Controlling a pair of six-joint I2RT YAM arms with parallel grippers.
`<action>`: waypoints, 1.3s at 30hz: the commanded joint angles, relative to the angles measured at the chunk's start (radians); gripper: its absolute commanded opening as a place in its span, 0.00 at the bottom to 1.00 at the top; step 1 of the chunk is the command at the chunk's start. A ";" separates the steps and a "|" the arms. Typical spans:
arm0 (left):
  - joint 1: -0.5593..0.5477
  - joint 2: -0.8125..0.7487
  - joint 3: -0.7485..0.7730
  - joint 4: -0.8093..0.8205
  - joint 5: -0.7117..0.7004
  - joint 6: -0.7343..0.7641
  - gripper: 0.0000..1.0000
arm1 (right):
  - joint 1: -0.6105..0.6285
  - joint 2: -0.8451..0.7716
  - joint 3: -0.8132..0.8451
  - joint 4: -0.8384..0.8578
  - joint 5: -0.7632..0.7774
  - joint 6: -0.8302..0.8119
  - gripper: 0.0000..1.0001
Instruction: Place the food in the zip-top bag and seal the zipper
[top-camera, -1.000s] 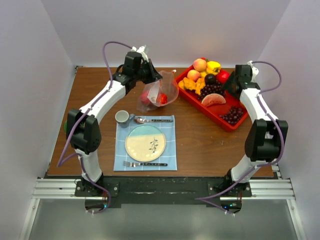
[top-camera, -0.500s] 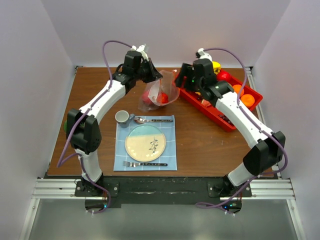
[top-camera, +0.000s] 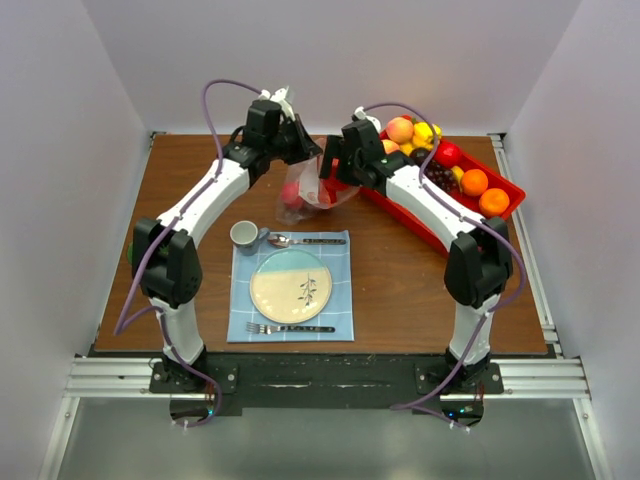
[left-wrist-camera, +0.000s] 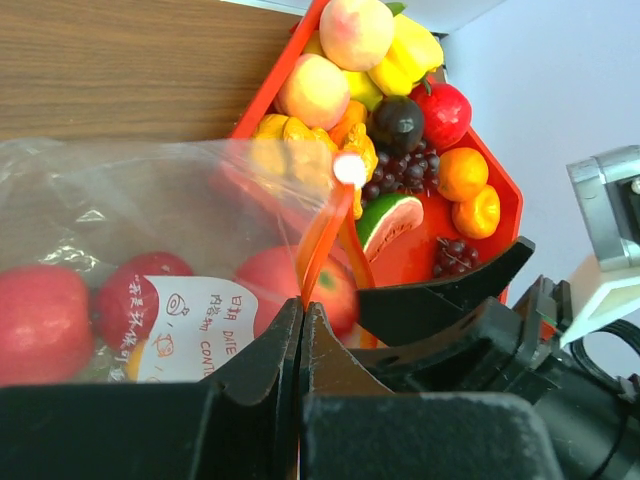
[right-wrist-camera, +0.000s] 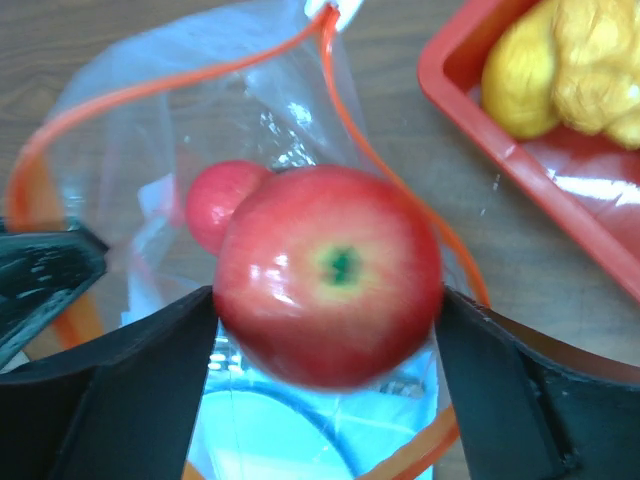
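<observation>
The right arm (top-camera: 425, 205), one second earlier, stood folded well to the right of the zip-top bag (top-camera: 322, 192), over the end of the red tray (top-camera: 517, 188) farthest from it. Half a second earlier it lay stretched across the tray, nearer the bag. Now it reaches the bag's mouth. The right gripper (right-wrist-camera: 325, 300) has arrived directly above the open bag, its fingers opening to either side of a red apple (right-wrist-camera: 330, 270). Two oranges (top-camera: 483, 192), at the tray end farthest from the bag, were uncovered as the arm left.
</observation>
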 joint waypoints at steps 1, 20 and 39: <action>0.002 -0.026 0.044 0.023 0.019 0.013 0.00 | 0.003 -0.063 0.104 -0.009 0.007 0.006 0.99; 0.020 -0.011 0.046 0.070 0.019 -0.023 0.00 | -0.266 -0.261 -0.003 -0.132 0.120 -0.157 0.91; 0.025 0.061 0.145 0.061 0.042 -0.017 0.00 | -0.555 0.131 0.052 0.216 0.150 -0.123 0.91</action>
